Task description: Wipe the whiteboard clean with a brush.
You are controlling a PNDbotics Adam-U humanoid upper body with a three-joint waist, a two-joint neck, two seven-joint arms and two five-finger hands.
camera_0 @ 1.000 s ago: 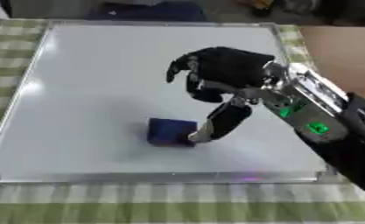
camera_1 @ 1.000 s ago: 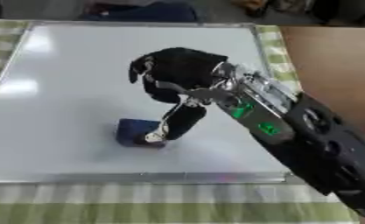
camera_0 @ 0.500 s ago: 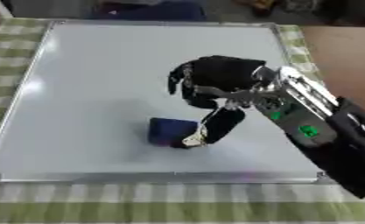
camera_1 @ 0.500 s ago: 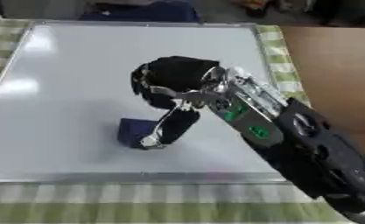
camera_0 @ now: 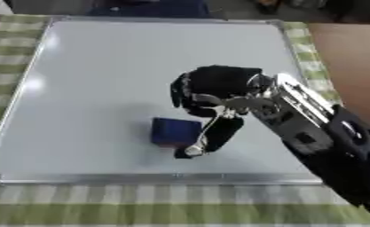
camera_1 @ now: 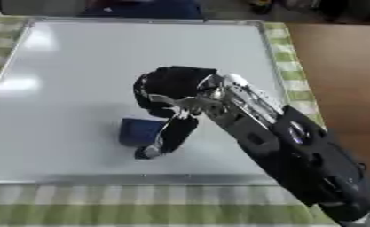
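Observation:
A small dark blue brush block (camera_0: 172, 131) lies on the whiteboard (camera_0: 102, 66), low and near the middle. My right hand (camera_0: 218, 82) hangs just above and behind it, the arm coming in from the lower right. Its thumb (camera_0: 217, 133) reaches down along the block's right side, with the tip still above the board. The fingers (camera_0: 180, 92) droop in a relaxed curve above the block's far edge and do not close on it. The board's surface looks white with no marks that I can make out. No left hand shows in either view.
The whiteboard's metal frame (camera_0: 141, 179) lies on a green-checked cloth (camera_0: 141, 206). A brown tabletop (camera_0: 351, 57) shows to the right. Something dark blue (camera_0: 149, 8) sits beyond the board's far edge.
My right hand has drifted slightly left and lower, bringing the thumb down closer along the block's right side. The blue block has stayed where it was.

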